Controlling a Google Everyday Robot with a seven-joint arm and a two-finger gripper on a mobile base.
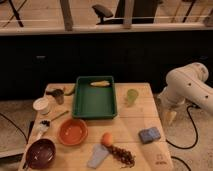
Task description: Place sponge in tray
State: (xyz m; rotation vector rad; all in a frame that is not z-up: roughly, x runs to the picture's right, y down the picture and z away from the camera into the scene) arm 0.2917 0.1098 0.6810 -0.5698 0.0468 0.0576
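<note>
The sponge point(149, 134) lies on the table point(141, 107), four o'clock from the tray point(95, 104). The gripper point(170, 116) hangs at its one o'clock, likely staged for pickup; its grip state cannot be told.

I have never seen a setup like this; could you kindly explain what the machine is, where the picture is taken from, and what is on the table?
The white machine on the right is a robot arm on a mobile base. The gripper, the claw at its end, hangs pointing down just off the table's right edge. It touches nothing, and I see nothing in it.

There is only one picture, looking down on the wooden table from its near side.

In the middle sits a deep-green tray with a yellow item at its far end. The blue-grey sponge lies on the table near the right edge, outside the tray.

Also on the table are a green cup, an orange bowl, a dark bowl, an orange fruit and a pale scraper-like piece.
</note>
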